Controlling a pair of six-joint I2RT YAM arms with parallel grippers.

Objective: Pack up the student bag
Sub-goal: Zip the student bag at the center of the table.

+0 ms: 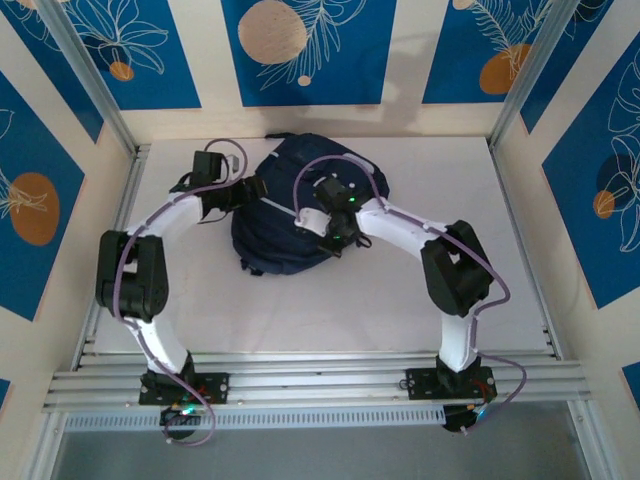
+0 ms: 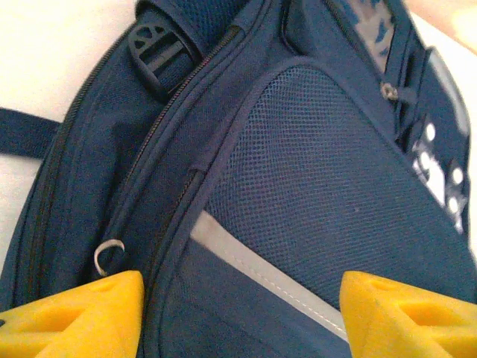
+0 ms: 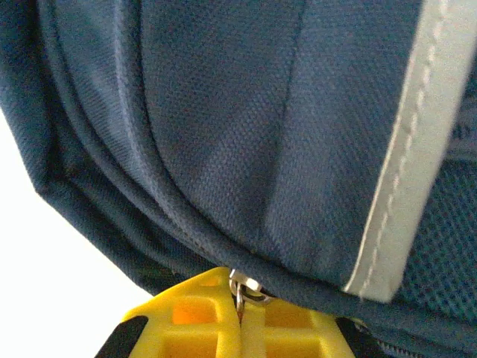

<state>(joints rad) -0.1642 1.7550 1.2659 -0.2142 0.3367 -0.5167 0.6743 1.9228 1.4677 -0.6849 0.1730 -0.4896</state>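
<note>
The white table [image 1: 350, 310] is ringed by cream walls with blue leaf-print panels [image 1: 300, 45]. The student bag [image 1: 290, 215], dark navy, lies on the far half of the table, about midway between left and right, and it is the biggest thing on the surface. The left arm [image 1: 165, 225] bends up from its near-edge base and reaches right toward the bag's left side. The right arm [image 1: 410, 230] comes in from the right and reaches over the bag's top. The left gripper [image 1: 258, 188] sits at the bag's left edge. In its wrist view the left gripper [image 2: 238, 321] is released: its yellow fingertips [image 2: 74, 313] stand wide apart at the bottom corners, with bag fabric showing in the gap and nothing grasped. The right gripper [image 1: 335, 240] is over the near right part of the bag. In its wrist view the right gripper [image 3: 238, 321] is clenched, its yellow fingers [image 3: 186, 321] pressed together on a small metal zip pull [image 3: 242, 289] at the bag's seam. Past the left gripper lies a mesh pocket [image 2: 320, 171], with a pale grey stripe [image 2: 261, 272] slanting across the fabric just below it. A black plastic buckle [image 2: 156, 45] sits at the far end of the zip line, and a small metal ring [image 2: 108, 257] hangs beside the left fingertip.
</note>
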